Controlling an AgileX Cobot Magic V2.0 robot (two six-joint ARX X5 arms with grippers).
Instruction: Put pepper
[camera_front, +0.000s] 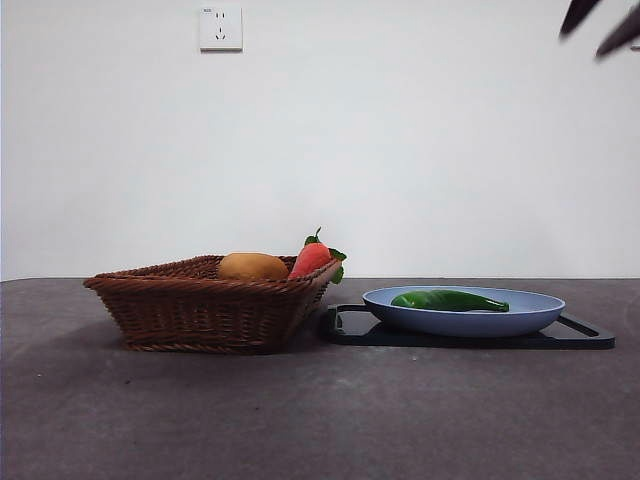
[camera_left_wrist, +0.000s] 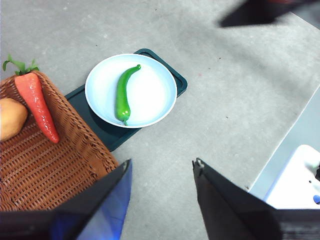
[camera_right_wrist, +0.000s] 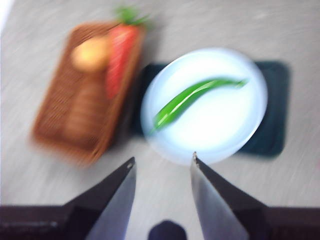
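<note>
The dark-green pepper (camera_front: 450, 300) lies on its side in the blue plate (camera_front: 540, 312), which stands on a black tray (camera_front: 585, 337). It also shows in the left wrist view (camera_left_wrist: 123, 93) and in the blurred right wrist view (camera_right_wrist: 187, 100). My right gripper (camera_right_wrist: 162, 162) is open and empty, high above the plate; its tips show at the top right corner of the front view (camera_front: 600, 28). My left gripper (camera_left_wrist: 162, 165) is open and empty, high above the table beside the basket.
A brown wicker basket (camera_front: 180, 310) stands left of the tray and touches it. It holds a red-orange carrot with green leaves (camera_front: 312, 258) and a yellow-brown lump (camera_front: 252, 266). A white socket (camera_front: 220, 28) is on the wall.
</note>
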